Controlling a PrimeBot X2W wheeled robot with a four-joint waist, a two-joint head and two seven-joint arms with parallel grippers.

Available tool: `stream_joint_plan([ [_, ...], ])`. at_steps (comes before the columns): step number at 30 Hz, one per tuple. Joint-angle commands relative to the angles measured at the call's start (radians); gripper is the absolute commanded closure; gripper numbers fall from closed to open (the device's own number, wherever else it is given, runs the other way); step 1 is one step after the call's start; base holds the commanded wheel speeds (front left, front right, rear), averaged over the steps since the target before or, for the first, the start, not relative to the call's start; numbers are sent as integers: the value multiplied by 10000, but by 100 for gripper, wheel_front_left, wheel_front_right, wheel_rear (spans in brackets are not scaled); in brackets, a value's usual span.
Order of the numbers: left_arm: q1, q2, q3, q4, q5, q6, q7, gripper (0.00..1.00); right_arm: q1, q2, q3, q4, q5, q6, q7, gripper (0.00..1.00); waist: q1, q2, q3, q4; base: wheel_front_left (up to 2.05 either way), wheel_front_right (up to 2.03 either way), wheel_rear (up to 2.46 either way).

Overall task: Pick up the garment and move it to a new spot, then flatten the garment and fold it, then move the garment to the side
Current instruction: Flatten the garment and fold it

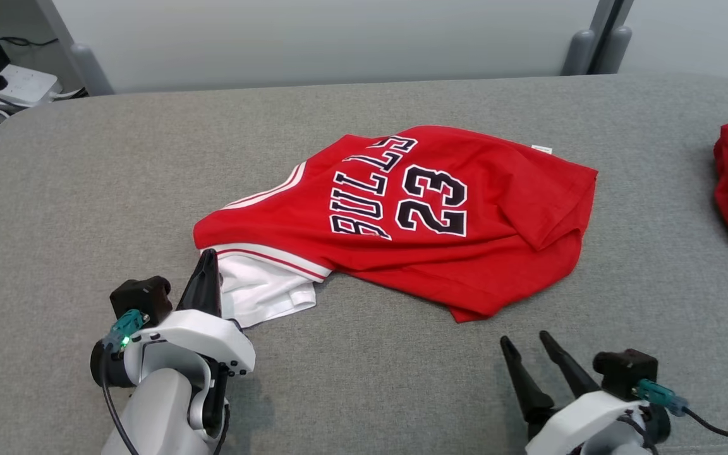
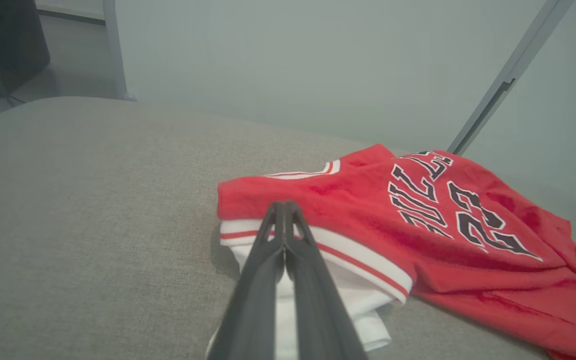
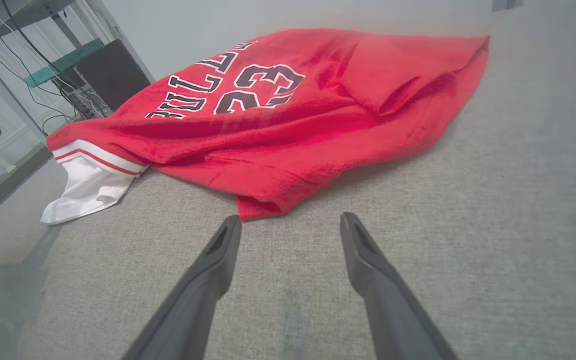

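The red jersey (image 1: 433, 215) lies rumpled in the middle of the grey worktop (image 1: 86, 189). The left claw (image 1: 208, 260) is pinched together at its white-trimmed near corner, though I can't tell whether cloth is caught between the fingers, and the right claw (image 1: 524, 339) sits spread apart just short of the hem, touching nothing. This looks like the pick-up step; the lift calls for a sure hold on that corner, probably with the right claw taking the hem.

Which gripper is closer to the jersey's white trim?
Left. The left gripper, shut, tips at the white trim; right gripper, open, just short of the red jersey.
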Motion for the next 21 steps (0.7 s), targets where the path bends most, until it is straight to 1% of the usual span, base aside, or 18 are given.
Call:
stream_joint_plan([
  [1,16,247,302,-396,143,-56,-113,100,-353,103,332,-49,156,14,-135,0,0,-1,61,119,0,0,0],
  [4,64,247,216,-990,225,-123,-113,100,-772,378,753,509,628,14,-135,0,0,-1,161,326,0,0,0],
  [7,60,247,-21,-1269,163,-130,-114,100,-1207,586,1027,1225,982,14,-135,0,0,-1,268,543,0,0,0],
  [14,-84,246,-699,-1317,-54,11,-114,100,-2165,865,718,2902,1151,14,-135,0,0,-1,551,877,0,0,0],
  [15,-79,246,-776,-1303,-98,60,-114,76,-2281,881,658,3111,1170,14,-135,0,0,-1,572,897,0,0,0],
  [17,-99,246,-931,-1311,-176,135,-114,0,-2488,896,665,3405,1304,14,-135,0,0,-1,631,956,0,0,0],
  [18,-102,246,-1006,-1315,-217,174,-114,0,-2558,899,800,3507,1473,14,-135,9,0,-1,650,987,0,0,0],
  [19,-104,246,-1087,-1311,-247,213,-114,0,-2634,900,938,3628,1623,14,-135,33,0,-1,667,1019,0,0,0],
  [20,-109,246,-1159,-1316,-274,248,-114,0,-2712,901,1068,3777,1765,14,-135,46,0,-1,682,1050,0,0,0],
  [21,-113,246,-1215,-1326,-302,276,-114,0,-2795,902,1217,3924,1872,14,-135,63,0,-1,694,1076,0,0,0],
])
